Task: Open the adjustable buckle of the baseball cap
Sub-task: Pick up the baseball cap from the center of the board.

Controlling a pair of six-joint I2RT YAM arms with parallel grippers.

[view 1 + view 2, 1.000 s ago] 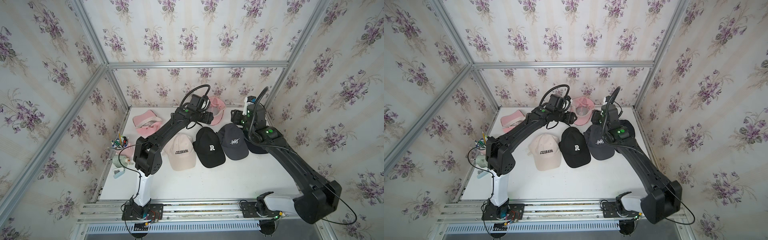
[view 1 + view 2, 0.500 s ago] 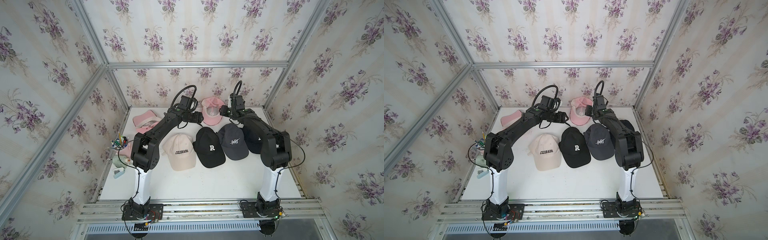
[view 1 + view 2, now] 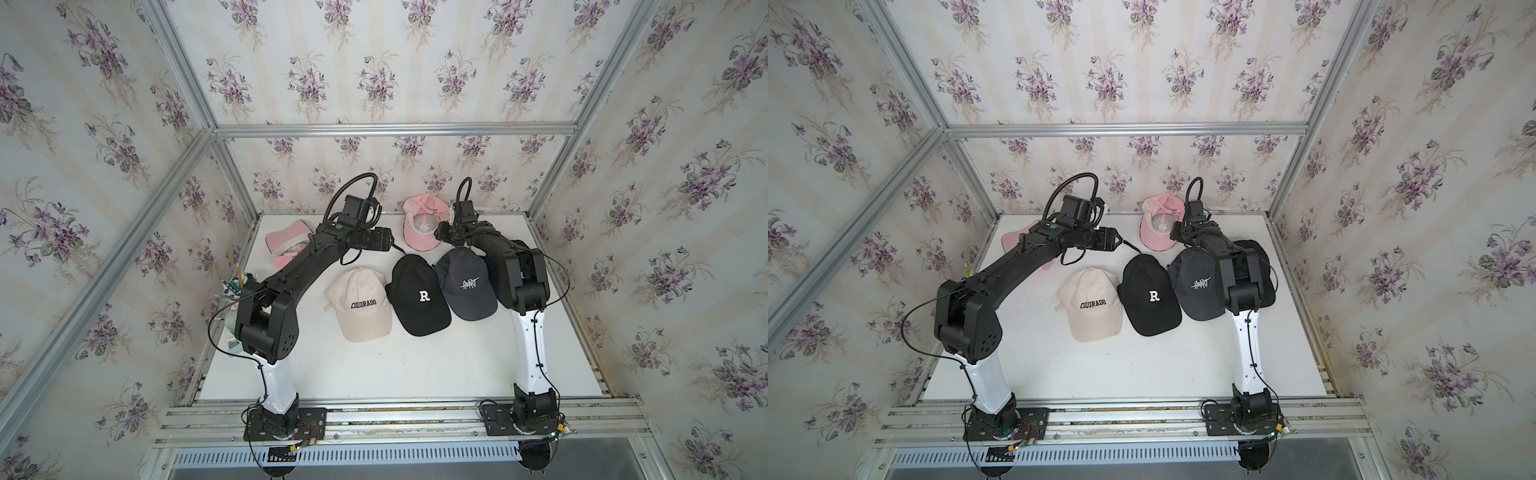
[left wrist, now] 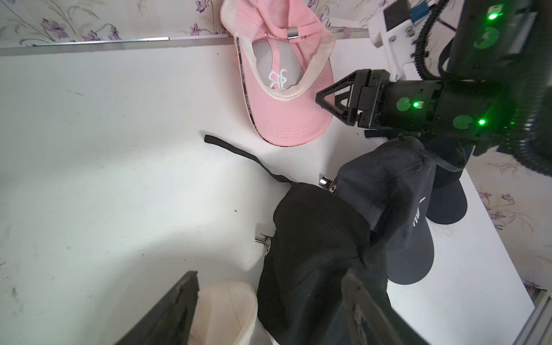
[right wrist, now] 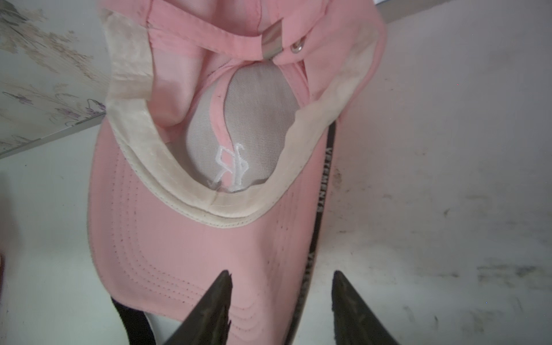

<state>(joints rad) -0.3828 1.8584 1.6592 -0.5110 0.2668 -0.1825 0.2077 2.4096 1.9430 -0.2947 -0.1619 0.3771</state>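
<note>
In both top views a pink baseball cap (image 3: 419, 237) lies upside down near the upper centre of the white table (image 3: 374, 374), close against the flowered back wall. Its silver adjustable buckle (image 5: 271, 40) sits on the pink rear strap, at the top of the right wrist view, and looks closed. The right gripper (image 5: 282, 283) enters from the bottom of that view, its two dark fingers spread apart, with the brim's black-trimmed edge between them and nothing pinched. The buckle is well apart from it, across the cap's hollow inside. The left gripper (image 4: 268, 298) shows at the bottom of the left wrist view, also spread wide and empty, hovering above a beige cap (image 4: 227, 307) and a black cap (image 4: 310, 248). The step in hand appears to be the approach to the pink cap, with the buckle not yet touched. The next move likely calls for the right gripper to close on the brim's edge, and for one gripper to steady the soft cap while the other works the clasp loose.
</note>
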